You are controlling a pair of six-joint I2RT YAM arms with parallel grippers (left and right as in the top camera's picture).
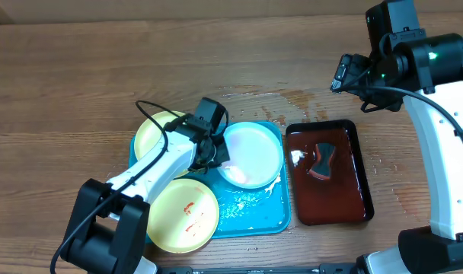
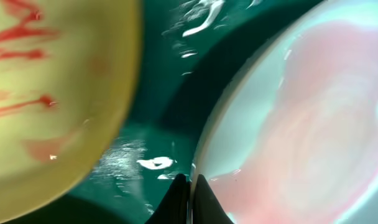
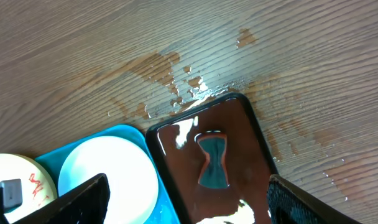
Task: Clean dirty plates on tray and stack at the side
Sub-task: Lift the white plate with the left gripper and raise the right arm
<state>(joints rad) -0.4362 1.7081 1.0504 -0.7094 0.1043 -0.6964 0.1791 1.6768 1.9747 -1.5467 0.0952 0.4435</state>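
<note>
Turquoise tray [image 1: 250, 217] holds three plates; left gripper [image 1: 215, 154] at the mint-white plate [image 1: 254, 152].
The left gripper's jaws are fully closed, tips against the mint-white plate's left rim; whether they pinch it cannot be told. The right gripper [image 1: 340, 74] hangs spread wide and empty above the table [image 1: 64, 76]. One yellow-green plate [image 1: 151, 133] overhangs the tray's far left corner, the red-smeared plate [image 1: 182, 217] its near left corner; the mint-white plate lies toward its far right corner.

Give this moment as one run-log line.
left tool: shut at white plate rim | right tool: open over table | yellow plates: two, also on blue tray
</note>
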